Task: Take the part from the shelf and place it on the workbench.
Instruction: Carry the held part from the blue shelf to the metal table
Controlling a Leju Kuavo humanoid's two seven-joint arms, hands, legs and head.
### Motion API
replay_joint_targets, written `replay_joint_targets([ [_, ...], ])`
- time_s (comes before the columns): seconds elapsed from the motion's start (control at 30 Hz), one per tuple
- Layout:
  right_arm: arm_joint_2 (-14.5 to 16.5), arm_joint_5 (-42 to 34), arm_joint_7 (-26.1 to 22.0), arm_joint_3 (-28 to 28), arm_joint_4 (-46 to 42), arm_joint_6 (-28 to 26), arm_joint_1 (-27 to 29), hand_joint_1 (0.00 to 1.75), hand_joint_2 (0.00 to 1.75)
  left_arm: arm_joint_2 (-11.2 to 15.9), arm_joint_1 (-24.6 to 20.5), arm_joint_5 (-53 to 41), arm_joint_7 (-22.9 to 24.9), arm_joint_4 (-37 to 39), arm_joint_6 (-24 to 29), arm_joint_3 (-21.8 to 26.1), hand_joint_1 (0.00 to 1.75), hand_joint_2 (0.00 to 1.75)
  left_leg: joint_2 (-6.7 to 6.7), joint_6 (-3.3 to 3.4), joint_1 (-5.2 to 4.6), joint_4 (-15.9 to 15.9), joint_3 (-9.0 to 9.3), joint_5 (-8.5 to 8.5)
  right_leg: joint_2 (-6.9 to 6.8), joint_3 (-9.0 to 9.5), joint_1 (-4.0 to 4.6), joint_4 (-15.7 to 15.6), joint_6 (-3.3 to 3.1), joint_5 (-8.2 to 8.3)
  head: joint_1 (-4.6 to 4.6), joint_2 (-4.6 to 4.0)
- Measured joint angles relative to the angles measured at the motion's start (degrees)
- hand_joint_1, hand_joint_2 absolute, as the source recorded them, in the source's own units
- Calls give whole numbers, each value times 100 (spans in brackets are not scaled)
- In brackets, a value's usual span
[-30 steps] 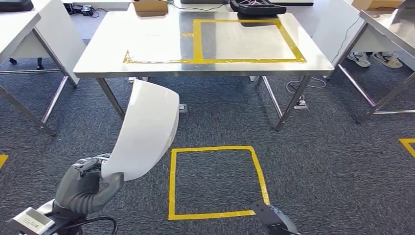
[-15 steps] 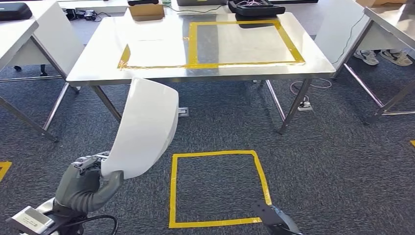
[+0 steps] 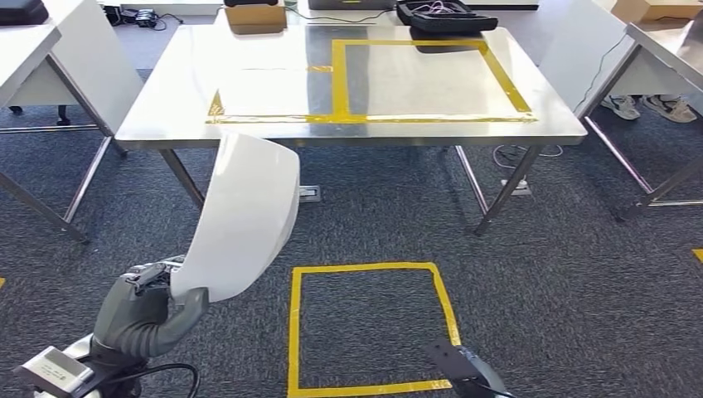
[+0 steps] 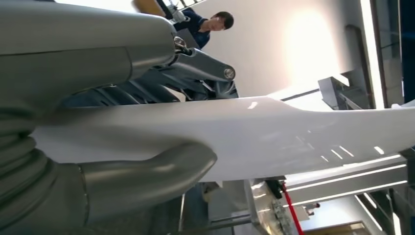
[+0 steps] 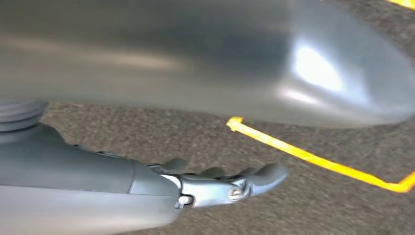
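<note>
The grey carpeted floor (image 3: 365, 215) carries a square of yellow tape (image 3: 369, 325) directly ahead of me, between my arms and the large stainless-steel bench (image 3: 265, 91). A larger rectangle of yellow tape (image 3: 431, 79) is marked on the bench top, with a black case (image 3: 443, 15) and a brown cardboard box (image 3: 254, 15) at its far edge. The task's thing, a curved white plastic shell part (image 3: 244, 217), stands upright in my left hand (image 3: 145, 311), well short of the bench. My grey thumb and fingers (image 4: 147, 183) pinch its lower edge, one on each face. My right hand (image 5: 220, 183) hangs low over the floor, holding nothing, its fingers lightly curled; whether they are fully closed I cannot tell.

The step in hand is, I judge, the carry to the bench. To do it well I should keep the pinch firm, since the tall part can swing above so low a grip, and hold it steady while approaching.

The head view gives the route and the part's full outline; the left wrist view gives the thumb's contact and a person in a dark top (image 4: 203, 27) beyond; the right wrist view gives the right fingers' curl.
</note>
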Motion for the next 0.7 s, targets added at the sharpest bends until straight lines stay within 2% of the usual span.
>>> replay_joint_targets([
  [0.03, -1, -2, 9, 1, 2, 9, 0, 0, 0, -1, -1, -10, 0, 7, 0, 0, 175, 175, -4, 1, -3, 1, 33, -33, 0, -195, 0, 225, 0, 10, 0, 0],
  [0.07, 2, -6, 15, 2, 4, 22, -1, 0, 0, -2, -5, -20, 0, 12, -1, 0, 175, 175, -10, -3, -5, 1, 79, -69, 0, -283, 0, 230, -4, 145, 0, 0],
  [0.1, 4, -12, 20, 3, 5, 33, -5, 0, 0, -3, -15, -30, 0, 16, -2, 0, 175, 175, -17, -14, -5, 2, 139, -110, 0, -247, 0, -5, -15, 394, 0, 1],
  [0.13, 7, -20, 19, 4, 5, 39, -13, 0, 0, -3, -32, -36, 0, 20, -4, 0, 175, 175, -22, -28, -5, 2, 206, -155, -1, -124, 0, -397, -31, 697, 0, 0],
  [0.17, 10, -31, 19, 5, 7, 43, -25, 0, 0, -2, -55, -39, 0, 29, -6, 0, 175, 175, -25, -50, -13, 2, 260, -200, -1, 21, 7, -777, -48, 916, -2, 0],
  [0.2, 17, -40, 19, 5, 8, 43, -40, 0, 0, -2, -83, -42, 0, 40, -9, 1, 175, 175, -30, -78, -21, 7, 293, -240, 0, 148, 16, -1088, -71, 1041, -2, 1],
  [0.23, 26, -48, 19, 6, 10, 44, -53, 0, 0, -1, -106, -45, 0, 53, -14, 1, 175, 175, -33, -109, -26, 5, 306, -268, 1, 219, 26, -1257, -94, 1066, -3, 0],
  [0.33, 61, -53, 29, 6, 15, 53, -73, 0, 0, 4, -152, -59, -4, 76, -40, 3, 175, 175, -36, -217, -22, -33, 335, -315, 10, 273, 32, -1352, -187, 989, -6, 0],
  [0.4, 79, -53, 31, 6, 17, 57, -88, 0, 0, 11, -190, -67, -11, 78, -49, 4, 175, 175, -20, -281, -24, 158, 280, -427, 8, 349, 7, -1399, -253, 967, -12, 0],
  [0.43, 88, -53, 29, 6, 19, 58, -101, 0, 0, 14, -205, -68, -14, 78, -50, 5, 175, 175, -13, -305, -19, 433, 147, -543, 2, 395, -3, -1414, -279, 947, -16, 0],
  [0.5, 100, -52, 16, 6, 23, 57, -127, 0, 0, 18, -215, -70, -17, 82, -54, 5, 175, 175, -5, -336, -12, 1202, -313, -803, -6, 465, 0, -1418, -313, 885, -20, 0],
  [0.53, 104, -51, 10, 6, 25, 55, -133, 0, 0, 20, -211, -71, -17, 85, -55, 6, 175, 175, -5, -344, -9, 1486, -524, -839, -5, 500, 2, -1418, -316, 851, -20, 0],
  [0.57, 105, -50, 6, 6, 26, 51, -135, 0, 0, 22, -210, -71, -17, 88, -57, 7, 175, 175, -5, -343, -9, 1584, -650, -762, -3, 540, 3, -1418, -316, 816, -20, 1],
  [0.6, 105, -48, 2, 6, 27, 45, -137, 0, 0, 24, -212, -72, -17, 90, -58, 7, 175, 175, -4, -333, -9, 1457, -661, -563, 2, 593, 4, -1417, -311, 777, -20, 0],
  [0.67, 105, -42, -3, 6, 27, 26, -143, 0, 0, 26, -217, -73, -17, 91, -59, 9, 175, 175, -3, -283, -16, 735, -427, -20, 12, 713, 6, -1417, -287, 685, -20, 0],
  [0.7, 105, -38, -3, 5, 28, 16, -151, 0, 0, 25, -219, -74, -17, 93, -59, 9, 175, 175, -2, -255, -28, 381, -291, 149, 19, 751, 14, -1411, -263, 641, -24, 0],
])
